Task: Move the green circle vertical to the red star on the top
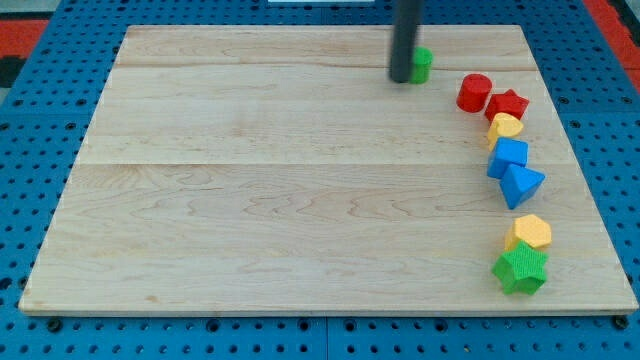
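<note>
The green circle [422,64] sits near the view's top, right of centre, partly hidden by my rod. My tip [400,78] stands on the board touching the green circle's left side. The red star [508,104] lies to the right and lower, at the head of a column of blocks, with a red circle [475,92] touching its left. The green circle is well left of the red star and slightly above it.
Below the red star run a yellow block [505,127], a blue block [509,155], a blue triangle [522,184], a yellow hexagon [529,233] and a green star [521,269]. The wooden board [250,180] ends close to these on the right.
</note>
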